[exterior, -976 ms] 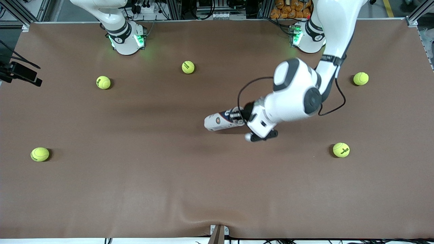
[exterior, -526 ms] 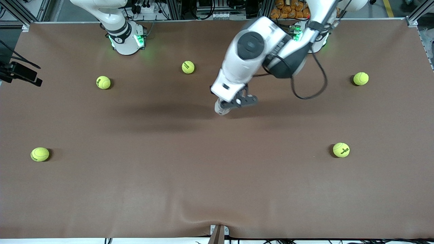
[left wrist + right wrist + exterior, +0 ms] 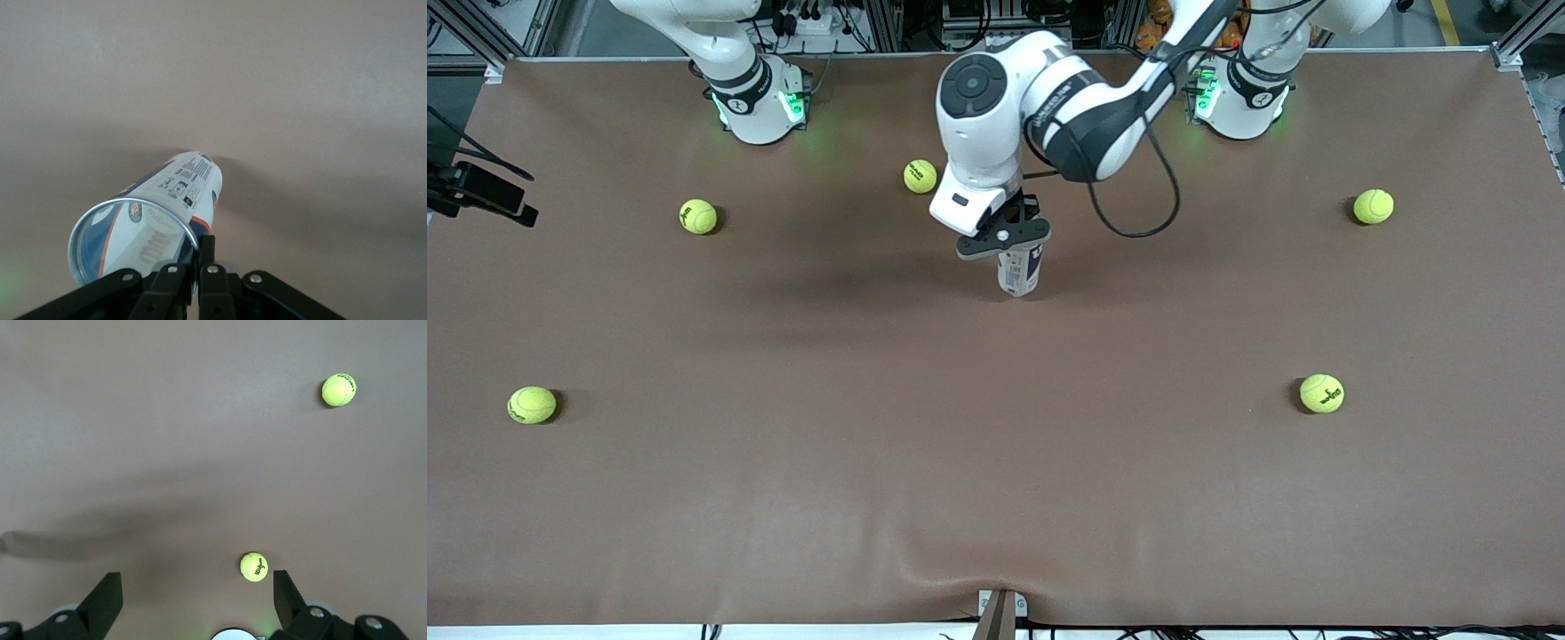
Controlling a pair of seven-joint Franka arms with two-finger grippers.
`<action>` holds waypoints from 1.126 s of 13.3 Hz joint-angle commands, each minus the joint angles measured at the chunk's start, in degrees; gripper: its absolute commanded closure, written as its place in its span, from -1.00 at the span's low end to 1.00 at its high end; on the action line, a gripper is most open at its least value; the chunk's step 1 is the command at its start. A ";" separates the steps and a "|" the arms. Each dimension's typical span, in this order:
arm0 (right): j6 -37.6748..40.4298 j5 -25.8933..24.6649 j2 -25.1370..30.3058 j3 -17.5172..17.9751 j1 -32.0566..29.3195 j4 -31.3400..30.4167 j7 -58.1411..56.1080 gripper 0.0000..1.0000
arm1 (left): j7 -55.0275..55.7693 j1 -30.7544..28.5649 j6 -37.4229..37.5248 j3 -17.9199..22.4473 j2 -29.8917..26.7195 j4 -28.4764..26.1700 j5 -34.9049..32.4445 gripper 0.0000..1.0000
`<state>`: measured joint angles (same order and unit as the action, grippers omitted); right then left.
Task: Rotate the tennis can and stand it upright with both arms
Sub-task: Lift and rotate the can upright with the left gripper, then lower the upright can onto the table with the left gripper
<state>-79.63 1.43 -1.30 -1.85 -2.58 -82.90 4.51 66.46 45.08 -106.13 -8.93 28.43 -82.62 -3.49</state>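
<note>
A fuzzy yellow-green tennis ball (image 3: 1321, 393) lies nearest on the matte brown bench (image 3: 996, 462); mid-bench, the left end effector (image 3: 1005, 238) clamps the slim white-and-grey cylindrical tennis can (image 3: 1020, 269) by its silvery rim, near upright; the right end effector (image 3: 197, 600) waits above, fingers wide.

The table (image 3: 783, 498) wears a matt brown covering, smooth but for a slight wrinkle at its 6 o'clock edge. The tennis can (image 3: 1020, 269) looks like glossy printed plastic with a bright silvery metal rim. Five tennis balls (image 3: 532, 404) are fuzzy yellow-green felt. Arm shells (image 3: 978, 116) are glossy white plastic.
</note>
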 commanded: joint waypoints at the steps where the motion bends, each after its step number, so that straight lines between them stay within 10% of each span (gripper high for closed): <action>1: 0.62 0.85 0.51 -0.17 0.30 0.20 0.85 -1.00 | 1.47 0.62 1.01 0.49 1.19 1.41 -1.17 1.00; 13: 0.62 0.85 0.51 -0.26 0.30 0.20 0.94 -1.00 | 1.30 0.71 0.05 0.23 3.74 1.49 -0.38 1.00; 15: 0.62 0.85 0.51 -0.17 0.30 0.20 0.94 -1.00 | 1.21 0.71 -0.04 0.14 3.65 1.58 -0.38 0.68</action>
<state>-79.63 1.44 -1.30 -1.85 -2.58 -82.90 4.51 66.65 45.28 -106.44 -8.88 31.61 -82.55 -3.49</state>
